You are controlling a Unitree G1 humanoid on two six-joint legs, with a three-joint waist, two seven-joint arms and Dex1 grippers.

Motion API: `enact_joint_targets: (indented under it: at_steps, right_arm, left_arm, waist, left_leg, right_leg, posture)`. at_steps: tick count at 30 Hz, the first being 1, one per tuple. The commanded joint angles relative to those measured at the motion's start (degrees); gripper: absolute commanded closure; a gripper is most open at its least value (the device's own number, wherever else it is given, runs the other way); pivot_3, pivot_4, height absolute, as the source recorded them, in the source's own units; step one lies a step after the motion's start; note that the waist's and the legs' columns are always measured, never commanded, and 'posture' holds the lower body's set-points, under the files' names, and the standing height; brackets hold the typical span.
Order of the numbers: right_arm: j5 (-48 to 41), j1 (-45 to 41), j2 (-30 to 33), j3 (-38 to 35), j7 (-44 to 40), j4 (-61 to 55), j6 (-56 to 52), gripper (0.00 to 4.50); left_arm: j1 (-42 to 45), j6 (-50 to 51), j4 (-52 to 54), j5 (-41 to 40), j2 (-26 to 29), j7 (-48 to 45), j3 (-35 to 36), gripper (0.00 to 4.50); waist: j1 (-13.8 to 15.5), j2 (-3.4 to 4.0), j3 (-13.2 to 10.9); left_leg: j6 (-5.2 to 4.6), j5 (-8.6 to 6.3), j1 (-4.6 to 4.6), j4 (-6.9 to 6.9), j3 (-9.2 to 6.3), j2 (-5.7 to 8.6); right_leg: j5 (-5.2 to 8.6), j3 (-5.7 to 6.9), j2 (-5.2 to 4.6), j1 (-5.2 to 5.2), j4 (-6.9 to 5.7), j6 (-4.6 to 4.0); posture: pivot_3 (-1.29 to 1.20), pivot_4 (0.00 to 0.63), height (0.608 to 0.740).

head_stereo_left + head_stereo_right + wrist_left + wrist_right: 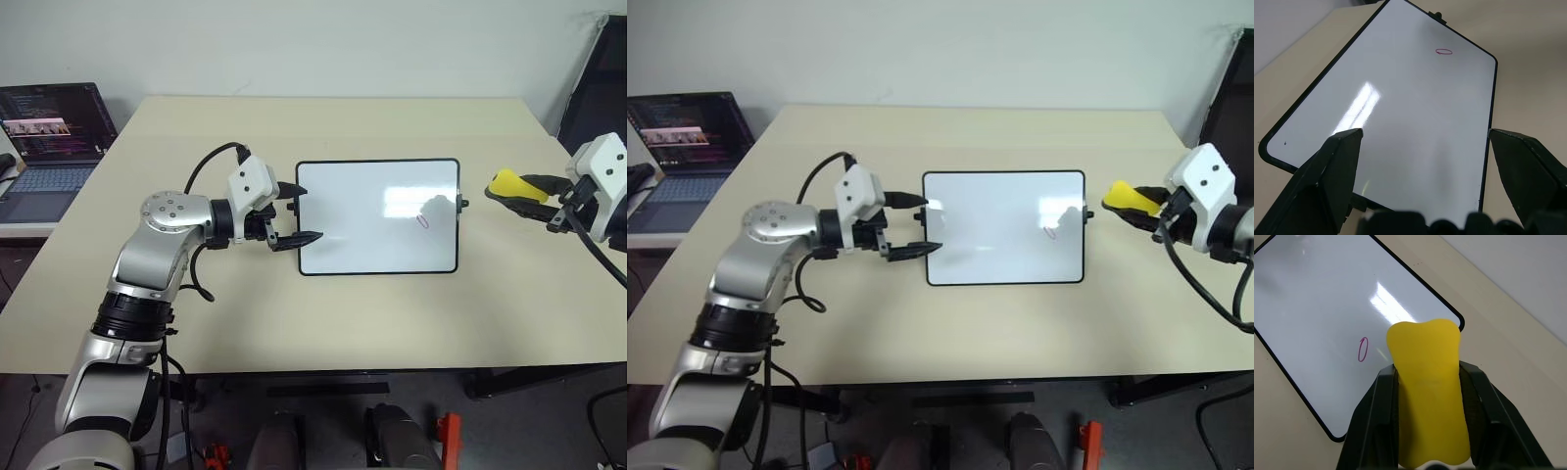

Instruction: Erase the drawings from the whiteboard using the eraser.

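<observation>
While squeezed between the right gripper's [1427, 431] fingers, eraser [1427, 391] looks soft, light; pinch mid-body | left gripper [297, 212] spread, astride whiteboard [372, 220] edge

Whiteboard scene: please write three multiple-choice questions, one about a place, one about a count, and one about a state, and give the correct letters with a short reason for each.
1. Where is the eraser?
A. lying on the whiteboard
B. in the right pincer, beyond the board's right short side
C. beside the laptop

2. How many red drawings are visible on the whiteboard?
A. one
B. three
C. five

3. How does the left pincer stand?
A. shut on the eraser
B. open at the board's left short side
C. shut on a marker

Answers:
1 B: the right pincer clamps the yellow block, off the board.
2 A: a single small red oval loop shows near the right edge.
3 B: its two fingers are spread apart at the left edge.
</observation>
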State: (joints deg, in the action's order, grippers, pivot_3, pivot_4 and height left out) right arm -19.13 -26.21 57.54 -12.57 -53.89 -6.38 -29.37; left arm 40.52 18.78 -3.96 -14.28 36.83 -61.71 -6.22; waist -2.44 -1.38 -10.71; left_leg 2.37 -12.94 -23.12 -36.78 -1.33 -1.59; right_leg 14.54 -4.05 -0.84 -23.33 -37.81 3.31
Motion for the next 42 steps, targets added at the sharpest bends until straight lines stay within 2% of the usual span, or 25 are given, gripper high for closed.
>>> enact_joint_targets:
  at_steps: [1, 3, 7, 14, 24, 31, 35, 38, 39, 42]
  right_arm:
    - [-0.1, -0.6, 0.0, -0.5, 0.3, -0.9, 1.0, 3.19]
    - [-0.7, -1.4, -1.5, -0.4, 1.5, -1.2, 0.9, 3.19]
    - [0.2, -4.8, -12.3, 1.1, 10.6, 0.4, 2.9, 3.19]
    - [6.8, -5.9, -24.6, 5.4, 21.0, 8.2, 10.5, 3.19]
    - [10.8, -5.0, -29.1, 9.3, 20.7, 19.7, 18.1, 3.19]
    - [15.2, -1.9, -31.9, 15.8, 18.6, 28.2, 23.2, 3.19]
    - [16.3, 1.2, -32.6, 20.0, 14.2, 27.3, 23.9, 3.19]
    - [15.5, 2.1, -32.8, 20.3, 13.1, 26.4, 23.4, 3.19]
    - [15.4, 2.0, -32.8, 20.0, 13.3, 26.4, 23.5, 3.19]
    - [15.5, -0.4, -32.5, 17.2, 16.9, 29.2, 24.7, 3.19]
  left_arm:
    - [1.0, -0.5, 2.3, -0.9, 0.0, 0.6, 1.7, 0.00]
    - [0.8, -0.6, 2.5, -1.0, -0.1, 0.7, 1.7, 0.00]
    - [0.1, -0.8, 2.9, -0.6, -1.0, 1.2, 0.8, 0.00]
    - [-1.4, -1.0, 3.3, 0.2, -1.8, 2.1, 0.0, 0.00]
    - [-1.7, -0.8, 3.6, -0.2, -2.5, 1.8, -0.4, 0.00]
    - [-1.7, -1.0, 2.9, 0.3, -2.6, 1.8, -0.4, 0.00]
    - [-2.0, -0.8, 3.2, 0.3, -2.3, 1.7, -0.2, 0.00]
    - [-2.1, -0.7, 3.3, 0.2, -2.1, 1.7, -0.1, 0.00]
    - [-2.1, -0.6, 3.4, 0.2, -2.1, 1.7, -0.1, 0.00]
    - [-2.0, -0.7, 3.2, 0.3, -2.0, 1.7, -0.1, 0.00]
  waist:
    - [0.0, 0.00, 0.0]
    - [0.0, 0.00, 0.0]
    - [-0.6, 0.00, 0.0]
    - [-0.5, -0.01, 0.0]
    - [-0.5, 0.00, 0.0]
    - [-1.2, -0.10, 0.1]
    - [-1.6, -0.42, 0.4]
    - [-2.2, -0.46, 0.4]
    - [-2.3, -0.46, 0.4]
    - [-2.4, -0.46, 0.4]
  left_leg:
    - [0.00, 0.00, 0.00, 0.00, 0.00, 0.00]
    - [0.00, 0.00, 0.00, 0.00, 0.00, 0.00]
    - [0.00, 0.00, 0.02, -0.03, 0.00, -0.02]
    - [0.00, 0.00, 0.02, -0.03, 0.00, 0.01]
    - [0.00, 0.00, 0.00, -0.03, -0.02, 0.01]
    - [0.00, 0.00, 0.26, -0.05, 0.00, -0.01]
    - [0.00, 0.01, 0.42, -0.10, -0.02, -0.10]
    - [-0.01, 0.02, 0.92, -0.14, -0.03, -0.13]
    - [-0.01, 0.02, 1.25, -0.14, -0.03, -0.13]
    - [-0.07, 0.08, 1.38, -0.17, -0.03, -0.10]
  right_leg:
    - [0.00, 0.00, 0.00, 0.00, 0.00, 0.00]
    - [0.00, 0.00, 0.00, 0.00, 0.00, 0.00]
    - [0.00, -0.01, 0.02, 0.01, -0.06, -0.01]
    - [-0.14, -0.02, 0.00, 0.00, -0.11, -0.23]
    - [-0.15, 0.00, 0.01, -0.03, -0.14, -0.26]
    - [-0.14, -0.03, 0.04, 0.16, -0.20, -0.22]
    - [-0.13, -0.05, 0.14, 0.28, -0.26, -0.07]
    - [-0.18, -0.06, 0.17, 0.82, -0.17, -0.14]
    - [-0.03, -0.08, 0.16, 1.14, -0.12, -0.40]
    - [-0.07, -0.12, 0.13, 1.23, -0.14, -0.42]
  posture:
    - [0.00, 0.150, 0.740]
    - [0.00, 0.150, 0.740]
    - [0.00, 0.150, 0.740]
    - [0.00, 0.150, 0.740]
    - [0.00, 0.150, 0.740]
    - [0.00, 0.150, 0.740]
    - [0.00, 0.150, 0.740]
    - [0.00, 0.150, 0.740]
    - [0.00, 0.150, 0.740]
    - [0.00, 0.150, 0.740]
